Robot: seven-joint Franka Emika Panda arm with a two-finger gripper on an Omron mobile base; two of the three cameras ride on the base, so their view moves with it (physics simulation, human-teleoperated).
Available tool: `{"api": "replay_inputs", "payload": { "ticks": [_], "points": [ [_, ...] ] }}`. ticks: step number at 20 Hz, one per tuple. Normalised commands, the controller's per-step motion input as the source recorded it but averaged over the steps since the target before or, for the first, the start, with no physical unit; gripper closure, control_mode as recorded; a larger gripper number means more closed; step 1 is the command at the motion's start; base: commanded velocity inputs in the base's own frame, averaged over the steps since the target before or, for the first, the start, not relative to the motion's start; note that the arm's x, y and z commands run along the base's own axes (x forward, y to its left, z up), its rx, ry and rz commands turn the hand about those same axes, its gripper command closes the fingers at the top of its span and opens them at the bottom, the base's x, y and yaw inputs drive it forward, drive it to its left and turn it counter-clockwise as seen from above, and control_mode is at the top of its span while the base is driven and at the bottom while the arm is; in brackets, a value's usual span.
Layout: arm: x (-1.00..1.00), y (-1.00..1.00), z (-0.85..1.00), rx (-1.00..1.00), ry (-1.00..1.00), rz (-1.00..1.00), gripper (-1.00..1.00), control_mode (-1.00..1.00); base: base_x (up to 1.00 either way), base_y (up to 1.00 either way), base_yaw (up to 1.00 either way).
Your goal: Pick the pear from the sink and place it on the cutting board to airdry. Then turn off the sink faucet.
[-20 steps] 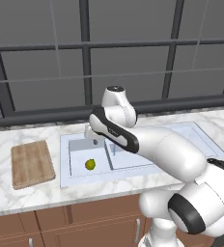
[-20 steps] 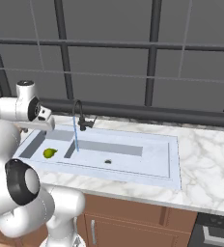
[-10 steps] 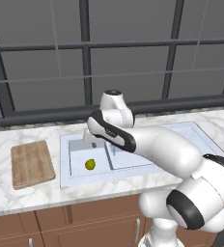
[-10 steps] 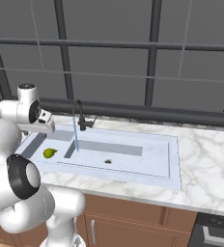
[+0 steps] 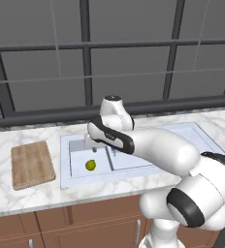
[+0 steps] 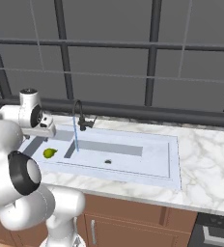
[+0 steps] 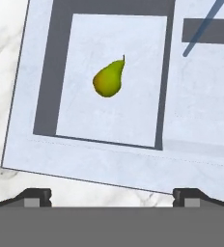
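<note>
Hand view: pear (image 7: 108,79) lies in the sink (image 7: 147,164) basin.
The pincer (image 7: 112,195) is held apart above it.

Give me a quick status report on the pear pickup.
Gripper open, empty, above the sink. Pear lying in the left basin, untouched. Water running from the faucet; nothing between fingers and pear.

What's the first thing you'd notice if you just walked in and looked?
Probably the little yellow-green pear lying alone on the floor of one basin of the pale sink, with the robot's tool open above it. Next, the thin blue stream of water running from the dark faucet, and the wooden cutting board beside the sink.
</note>
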Motion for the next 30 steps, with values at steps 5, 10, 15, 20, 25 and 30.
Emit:
{"api": "replay_inputs", "payload": {
  "ticks": [5, 10, 15, 20, 25, 30],
  "points": [
    [0.06, 0.00, -0.21, 0.00, 0.01, 0.00, -1.00, -1.00, 0.00, 0.00, 0.00],
    [0.11, 0.02, -0.20, 0.00, 0.02, 0.00, -1.00, -1.00, 0.00, 0.00, 0.00],
    [0.18, 0.05, -0.17, 0.00, 0.02, 0.00, -1.00, -1.00, 0.00, 0.00, 0.00],
    [0.17, 0.08, -0.14, 0.00, 0.02, 0.00, -1.00, -1.00, 0.00, 0.00, 0.00],
    [0.14, 0.08, -0.14, 0.00, 0.01, 0.00, -1.00, -1.00, 0.00, 0.00, 0.00],
    [0.10, 0.03, -0.16, 0.00, 0.00, 0.00, -1.00, -1.00, 0.00, 0.00, 0.00]
  ]
}}
